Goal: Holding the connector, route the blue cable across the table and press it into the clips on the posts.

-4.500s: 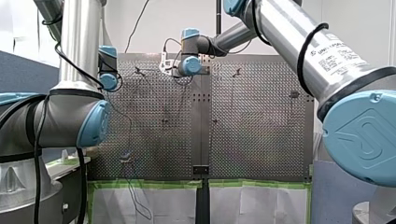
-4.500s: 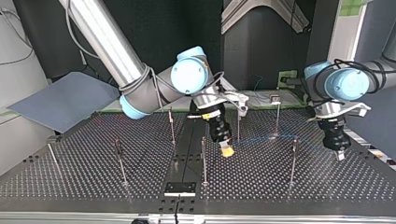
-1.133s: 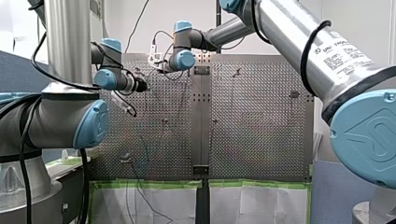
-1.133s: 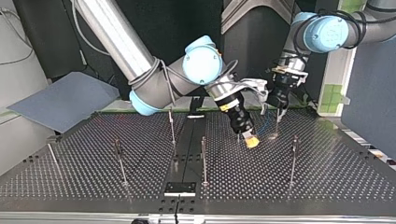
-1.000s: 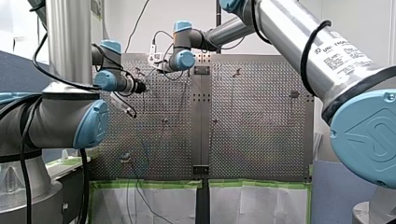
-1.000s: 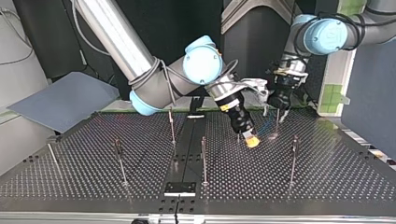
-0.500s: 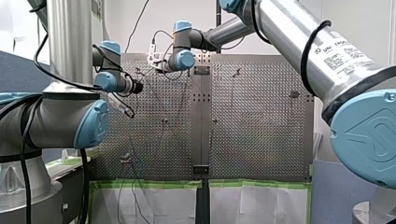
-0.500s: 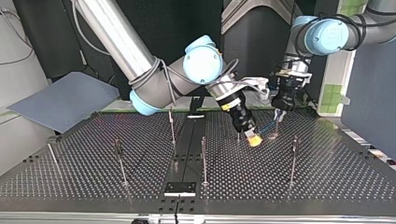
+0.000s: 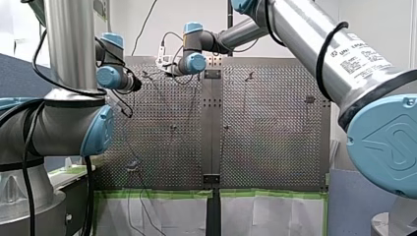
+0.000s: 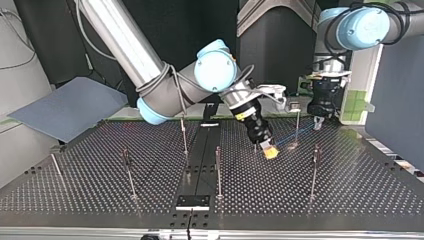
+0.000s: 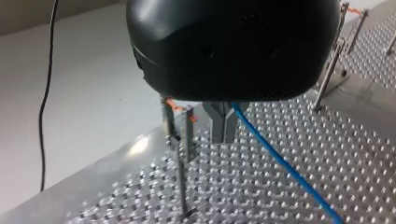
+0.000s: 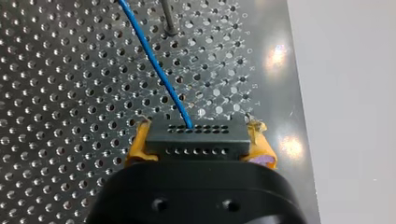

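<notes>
While our right gripper pinched the connector near the clip post, our left gripper, closed on the blue cable, hung just beside that post's clip, the cable slanting away toward the connector.

I see a shiny perforated metal table, thin bare-metal posts, a smooth plastic-jacketed blue cable, a matt black plastic connector, and dull yellow rubbery pads on my right claw.

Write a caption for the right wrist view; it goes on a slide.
My right gripper's yellow-padded fingers clamp the black connector, its blue cable running over the perforated table toward a post.
</notes>
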`<state>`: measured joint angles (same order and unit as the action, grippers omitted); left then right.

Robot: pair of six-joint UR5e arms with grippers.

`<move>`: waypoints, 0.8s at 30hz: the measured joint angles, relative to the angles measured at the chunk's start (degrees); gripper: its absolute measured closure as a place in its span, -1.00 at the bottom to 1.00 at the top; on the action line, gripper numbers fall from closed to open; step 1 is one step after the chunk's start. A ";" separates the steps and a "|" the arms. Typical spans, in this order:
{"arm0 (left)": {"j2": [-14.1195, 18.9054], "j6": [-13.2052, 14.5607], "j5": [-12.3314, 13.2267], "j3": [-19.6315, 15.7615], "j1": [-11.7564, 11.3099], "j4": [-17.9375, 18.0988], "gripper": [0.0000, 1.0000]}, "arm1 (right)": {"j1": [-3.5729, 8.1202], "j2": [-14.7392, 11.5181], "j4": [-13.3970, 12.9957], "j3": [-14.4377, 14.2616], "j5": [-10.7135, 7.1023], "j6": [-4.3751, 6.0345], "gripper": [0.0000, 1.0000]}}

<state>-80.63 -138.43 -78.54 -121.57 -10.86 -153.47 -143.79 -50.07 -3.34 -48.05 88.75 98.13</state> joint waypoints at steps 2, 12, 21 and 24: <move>0.14 1.06 -1.06 0.20 -0.29 -0.31 0.97 | 0.01 0.00 0.02 0.38 -0.22 0.42 1.00; -0.33 5.83 -2.68 3.82 -0.95 1.66 0.97 | 0.26 0.00 0.08 1.67 -1.76 3.24 1.00; -2.81 9.48 -2.94 5.72 -2.78 3.11 0.97 | 0.68 0.07 0.03 1.74 -3.50 6.11 1.00; -2.94 9.96 -2.38 5.90 -4.12 3.52 0.97 | 0.84 0.08 0.06 1.74 -3.46 6.32 1.00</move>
<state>-83.57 -128.47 -80.92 -115.67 -14.97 -149.95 -142.95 -49.99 -3.28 -46.31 85.29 104.44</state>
